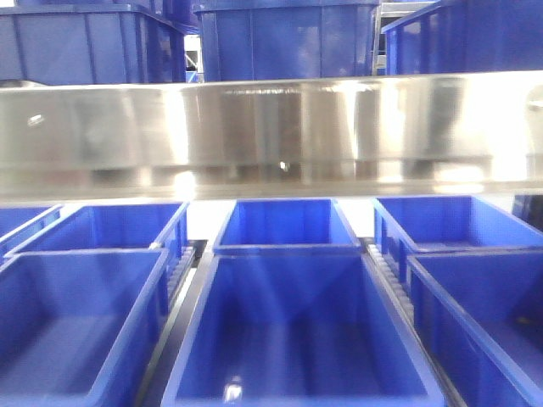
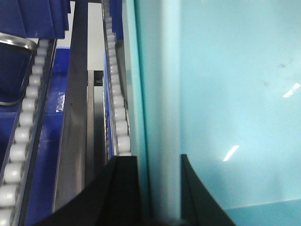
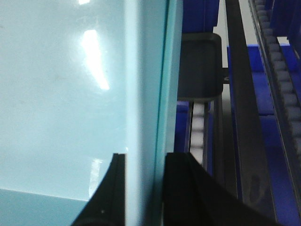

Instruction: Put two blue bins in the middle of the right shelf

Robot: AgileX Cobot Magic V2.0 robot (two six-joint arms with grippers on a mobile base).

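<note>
While left gripper and right gripper clamp blue bin walls | step: grasp | next: lift over right shelf middle lip

The bins are blue, the shelf lip silver, the rollers white.

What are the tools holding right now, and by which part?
One bin, it seems: the left tool pinches its left side wall at the rim, and the right tool pinches its right side wall.
</note>
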